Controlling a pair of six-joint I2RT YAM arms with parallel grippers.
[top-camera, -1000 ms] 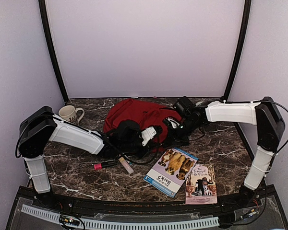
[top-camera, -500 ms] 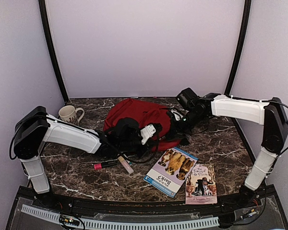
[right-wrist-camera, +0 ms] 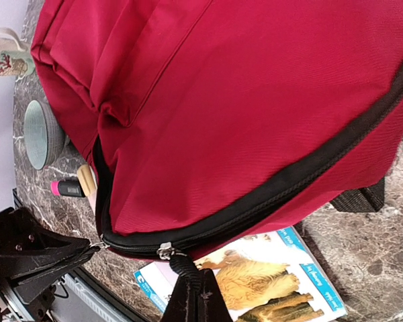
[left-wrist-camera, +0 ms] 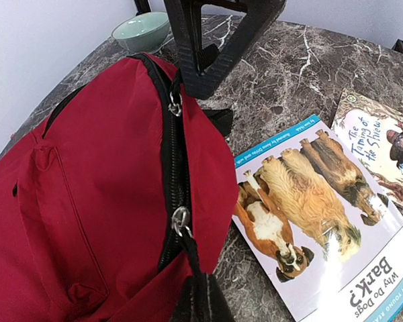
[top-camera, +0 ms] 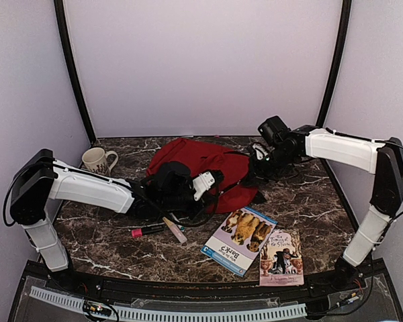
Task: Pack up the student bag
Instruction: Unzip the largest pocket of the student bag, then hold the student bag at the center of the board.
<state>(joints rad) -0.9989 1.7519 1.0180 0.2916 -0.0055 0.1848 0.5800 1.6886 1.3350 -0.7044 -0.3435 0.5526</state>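
Stretched rightward since a second ago, the student bag [top-camera: 201,168] lies midway across the marble table [top-camera: 309,201], its zipper pulls [left-wrist-camera: 181,220] pinched by the fully closed left gripper [left-wrist-camera: 200,298] and right gripper [right-wrist-camera: 196,295] drawing apart, so opening appears underway, nothing yet packed.

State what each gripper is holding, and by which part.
Both grip the student bag by its zipper. The left gripper pinches the pull tab of one slider, and the right gripper pinches the pull tab of the other.
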